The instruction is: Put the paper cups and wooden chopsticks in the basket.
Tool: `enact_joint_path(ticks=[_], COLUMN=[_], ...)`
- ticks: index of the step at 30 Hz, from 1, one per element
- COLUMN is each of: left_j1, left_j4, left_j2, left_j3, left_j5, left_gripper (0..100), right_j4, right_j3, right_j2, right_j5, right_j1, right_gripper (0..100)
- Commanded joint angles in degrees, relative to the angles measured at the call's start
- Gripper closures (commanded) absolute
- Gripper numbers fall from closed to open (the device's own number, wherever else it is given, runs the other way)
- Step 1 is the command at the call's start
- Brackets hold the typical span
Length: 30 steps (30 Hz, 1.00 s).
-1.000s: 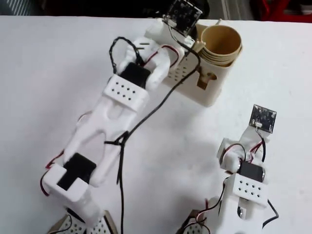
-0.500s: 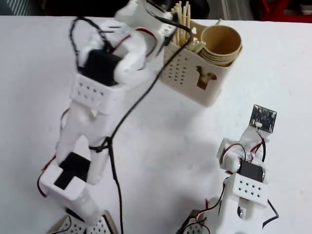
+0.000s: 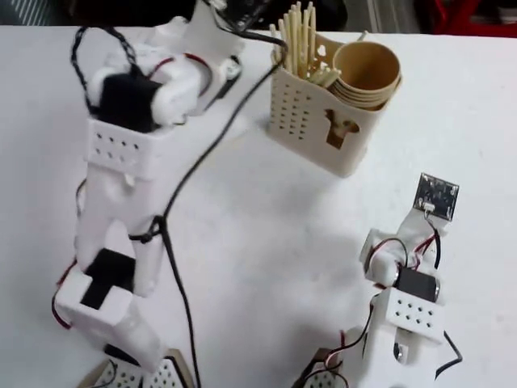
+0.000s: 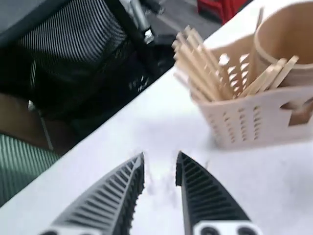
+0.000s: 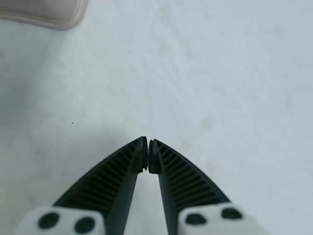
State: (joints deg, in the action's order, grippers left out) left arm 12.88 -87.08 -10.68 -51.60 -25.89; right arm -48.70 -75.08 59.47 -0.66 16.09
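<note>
Left gripper [image 4: 160, 159]: two black ribbed fingers, tips slightly apart, nothing between them, above the white table [image 4: 122, 127]. Cream perforated plastic basket [image 4: 249, 122]: upright near the table's edge, holding a leaning bundle of pale wooden chopsticks [image 4: 203, 66] beside tan paper cups [image 4: 286, 39].

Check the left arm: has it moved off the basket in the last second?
Yes. In the high view the left arm has swung left, clear of the basket it covered a second ago. Its end effector is open, holding nothing.
</note>
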Motion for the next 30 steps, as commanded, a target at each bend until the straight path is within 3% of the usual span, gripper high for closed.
enact_joint_path(ticks=[1, 10, 15, 30], left_j1=[-3.74, -9.98, -9.27, -8.22], left_j4=[-3.43, -5.01, -4.22, 5.10], left_j2=[-1.27, -16.48, -25.98, -43.47], left_j3=[-1.76, -2.37, -2.37, -2.37], left_j5=[-2.55, -4.40, -10.11, -10.73], left_gripper=[87, 81, 82, 82], right_j4=[0.75, 0.75, 0.75, 0.75], right_j3=[0.44, 0.35, 0.35, 0.35], right_j2=[0.92, 0.57, 0.57, 0.48], right_j5=[-0.18, -0.18, -0.18, -0.18], right_j1=[-0.40, -0.48, -0.48, -0.57], right_gripper=[97.8, 97.8, 97.8, 97.8])
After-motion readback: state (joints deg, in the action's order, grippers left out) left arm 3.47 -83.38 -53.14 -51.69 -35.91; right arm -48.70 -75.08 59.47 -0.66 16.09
